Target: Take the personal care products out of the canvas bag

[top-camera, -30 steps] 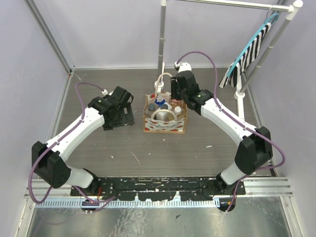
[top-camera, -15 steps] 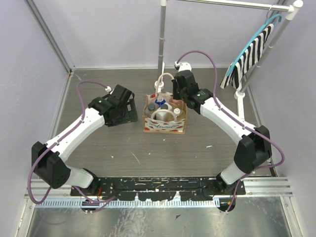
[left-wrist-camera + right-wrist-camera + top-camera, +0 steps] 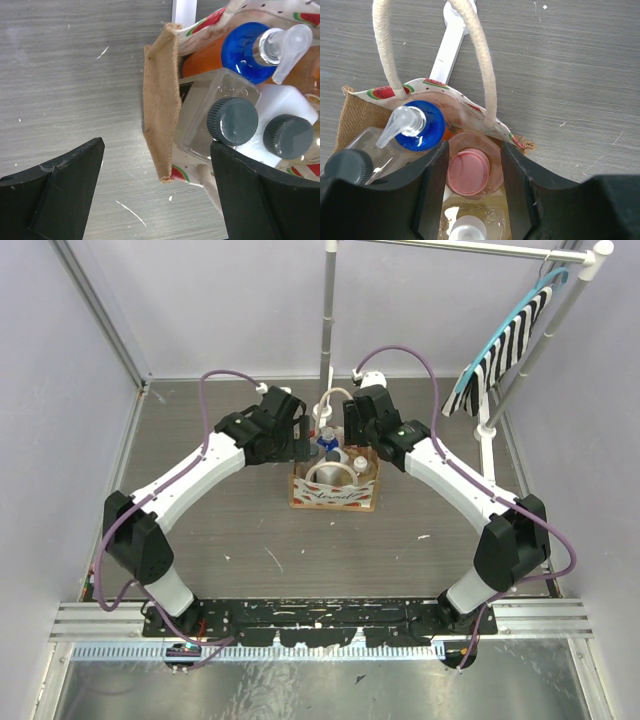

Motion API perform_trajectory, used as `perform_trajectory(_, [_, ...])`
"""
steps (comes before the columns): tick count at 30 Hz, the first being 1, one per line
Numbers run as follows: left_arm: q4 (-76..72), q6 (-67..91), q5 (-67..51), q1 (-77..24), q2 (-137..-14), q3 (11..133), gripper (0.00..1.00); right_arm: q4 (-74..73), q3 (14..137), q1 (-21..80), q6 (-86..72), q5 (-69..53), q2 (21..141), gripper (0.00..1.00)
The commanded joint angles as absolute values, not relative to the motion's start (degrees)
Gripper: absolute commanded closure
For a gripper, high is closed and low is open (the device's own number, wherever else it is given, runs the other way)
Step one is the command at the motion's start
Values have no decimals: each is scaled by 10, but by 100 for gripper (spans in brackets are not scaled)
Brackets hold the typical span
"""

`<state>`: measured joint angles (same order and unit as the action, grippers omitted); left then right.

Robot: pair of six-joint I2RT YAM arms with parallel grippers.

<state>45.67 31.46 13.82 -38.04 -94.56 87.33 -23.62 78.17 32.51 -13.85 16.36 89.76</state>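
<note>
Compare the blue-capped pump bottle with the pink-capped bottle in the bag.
The blue-capped pump bottle carries a clear pump spout; the pink-capped bottle has a flat round cap. The pink-capped bottle sits between the fingers of the right gripper; the blue-capped pump bottle stands outside them. Both stand upright inside the canvas bag.

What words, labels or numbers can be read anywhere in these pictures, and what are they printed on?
No text can be read with certainty.
canvas bag: a line of script on its front, too small and blurred to read.
clear square bottle: a dark label on its side, seen at an angle, unreadable.
blue-capped bottle, pink-capped bottle: only their tops show, no lettering.
</note>
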Motion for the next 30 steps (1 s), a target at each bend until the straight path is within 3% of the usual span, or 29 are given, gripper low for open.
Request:
perform_trajectory(1, [421,292,133,-387,-985,917,9,-238,791,328,-137,157,886,49])
perform_trajectory(3, [435,293,128,-390,-1001,937,16,-238,792,328,-137,154,888,47])
perform_trajectory(6, [430,293,128,-398,-1000,943,19,-236,792,329,-136,154,889,47])
perform_trajectory(15, [411,299,141,-414,-965,917,20,-235,787,329,-132,149,896,87])
perform_trajectory(18, [398,306,149,-419,-942,904,20,-235,784,329,-131,150,895,89])
perform_trajectory(19, [392,306,152,-421,-935,900,19,-236,783,329,-131,150,895,86])
perform_trajectory(22, [378,300,141,-422,-939,899,17,-237,781,329,-134,149,891,59])
perform_trajectory(24, [390,296,138,-424,-961,912,17,-237,779,329,-135,147,889,49])
perform_trajectory(30, [394,293,128,-436,-1015,928,22,-241,775,329,-135,153,895,47])
